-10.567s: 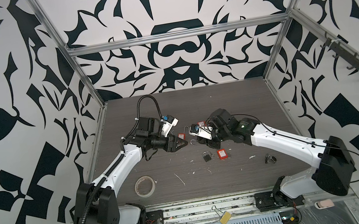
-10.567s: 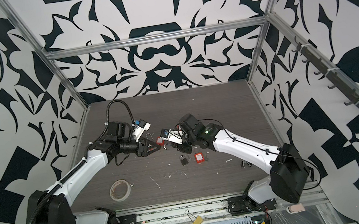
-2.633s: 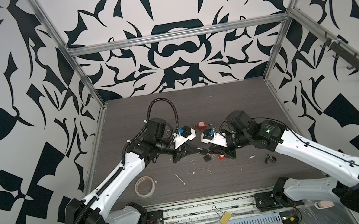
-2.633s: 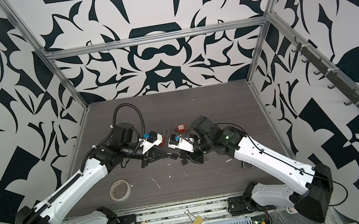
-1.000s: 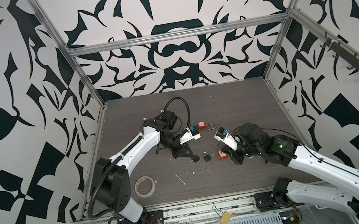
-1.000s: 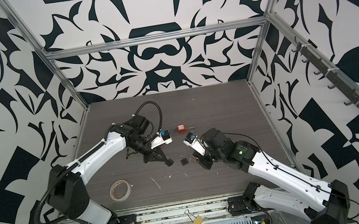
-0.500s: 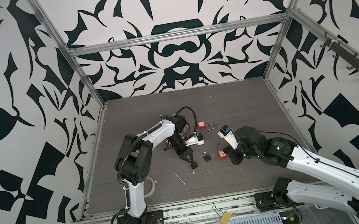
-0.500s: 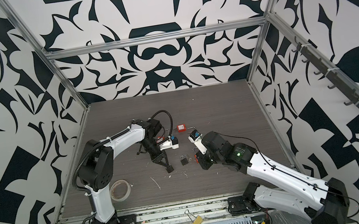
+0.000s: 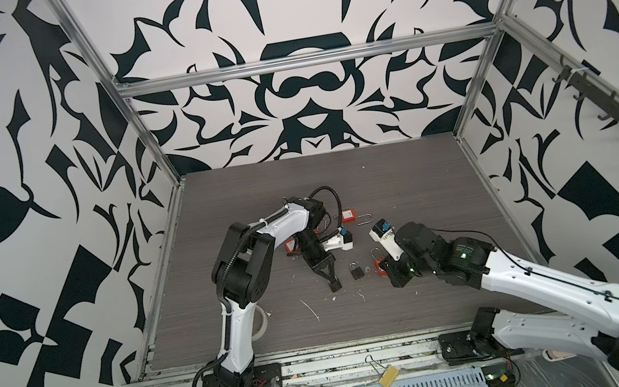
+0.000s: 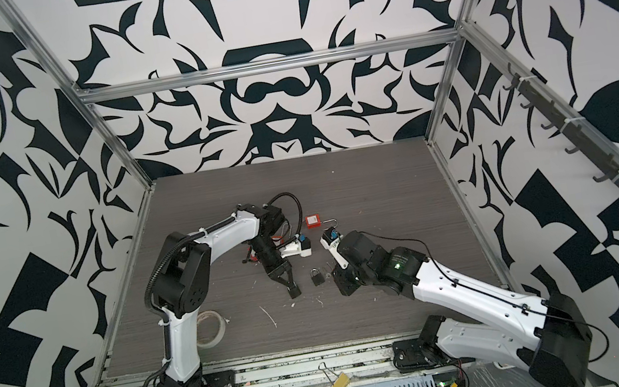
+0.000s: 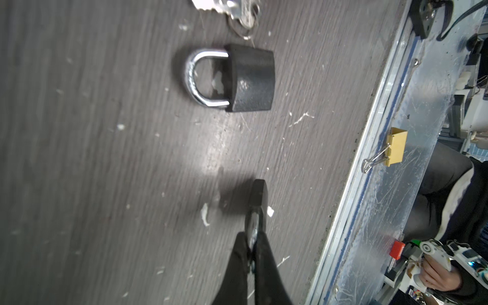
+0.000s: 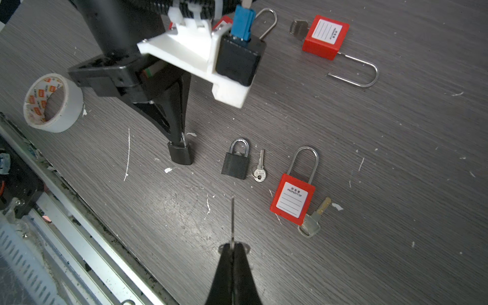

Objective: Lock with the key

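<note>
Since a second ago your left arm has folded right up on itself and the left end effector [image 9: 331,278] has dropped to the counter [image 9: 403,188] just beside the padlock [image 9: 356,270], while the right arm has hardly budged. Both are pressed together. The right end effector [image 12: 232,248] pinches a key [image 12: 232,219] edge-on, with the blade sticking out ahead. The left is clamped on a small black piece [image 12: 181,155] with a bit of metal showing between the fingers. It might be another key, but I can't tell. The padlock lies flat and loose between the two of them, and I can't see its keyway from any view. That's your main problem, I reckon: nothing is holding the padlock, so if you poke the key at it, it'll probably just skate across the counter. The left can't pin it down while it's busy with that black piece. The key is only held by a thin pinch too, so any side load at the keyway could twist it in the grip or pop it out. Also watch the loose key [image 12: 260,169] lying just beside the padlock and the red lock [image 12: 293,199] near it, because a sloppy approach could sweep them around. With several keys about, make sure you've got the right one.
</note>
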